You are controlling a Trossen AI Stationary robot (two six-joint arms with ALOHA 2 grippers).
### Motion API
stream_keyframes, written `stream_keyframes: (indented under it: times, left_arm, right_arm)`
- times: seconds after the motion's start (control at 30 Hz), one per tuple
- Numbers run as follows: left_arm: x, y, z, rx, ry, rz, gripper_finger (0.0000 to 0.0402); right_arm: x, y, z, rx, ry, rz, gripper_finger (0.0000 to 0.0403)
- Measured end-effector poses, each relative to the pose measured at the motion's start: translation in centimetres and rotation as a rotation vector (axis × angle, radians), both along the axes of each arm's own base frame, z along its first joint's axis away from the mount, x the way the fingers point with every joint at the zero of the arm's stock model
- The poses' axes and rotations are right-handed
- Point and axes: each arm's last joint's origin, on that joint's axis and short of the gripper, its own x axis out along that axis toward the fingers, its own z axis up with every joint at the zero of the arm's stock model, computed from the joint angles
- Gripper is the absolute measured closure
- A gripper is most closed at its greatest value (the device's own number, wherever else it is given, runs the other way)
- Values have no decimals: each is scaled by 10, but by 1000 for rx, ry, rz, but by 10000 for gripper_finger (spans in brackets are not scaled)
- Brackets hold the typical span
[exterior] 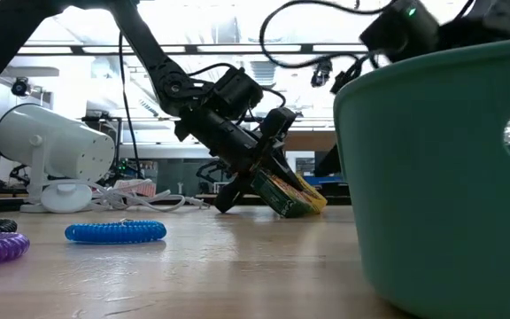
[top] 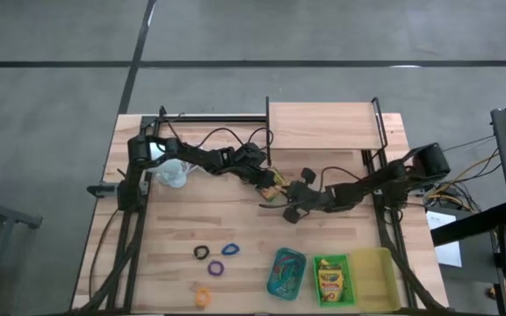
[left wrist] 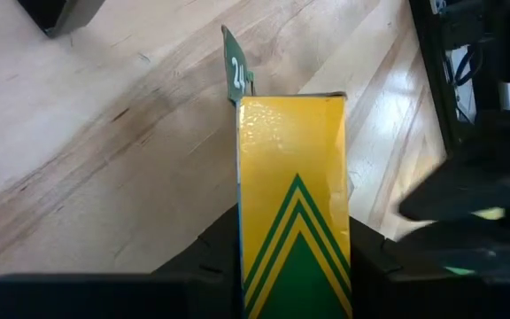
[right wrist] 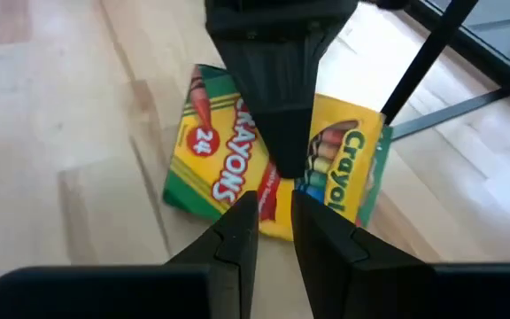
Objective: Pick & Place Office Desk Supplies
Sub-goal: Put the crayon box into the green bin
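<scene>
A yellow-and-green crayon box (top: 275, 186) sits tilted at the table's middle, with my left gripper (left wrist: 295, 257) shut on it. The box's open flap (left wrist: 235, 66), marked 24, sticks out at the end away from the fingers. My right gripper (right wrist: 275, 208) hovers just to the right of the box (right wrist: 220, 159). Its fingers are open by a narrow gap with nothing between them. Black (top: 201, 253), blue (top: 229, 249), purple (top: 215, 269) and orange (top: 202, 297) loops lie flat near the front. My left gripper pinches the box between its two fingers, one on the printed front face (right wrist: 237, 168) and one on the back. The narrow chevron side (left wrist: 295, 177) shows between them. The fingers slant down from the table's left and lie across the box. The box is tilted, its lower end (exterior: 312, 206) on the table.
Teal (top: 286, 272), green (top: 329, 279) and yellow (top: 372, 279) trays stand at the front right; the green one holds another crayon box. A white lamp (top: 172, 171) with its cord is at the back left. A raised wooden shelf (top: 323, 125) stands at the back right.
</scene>
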Motion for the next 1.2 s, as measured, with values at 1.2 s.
stream_keyframes:
  times: [1.2]
  left_arm:
    - [0, -15, 59, 397, -229, -275, 283]
  right_arm:
    - [-112, 13, 50, 47, -116, 132, 335]
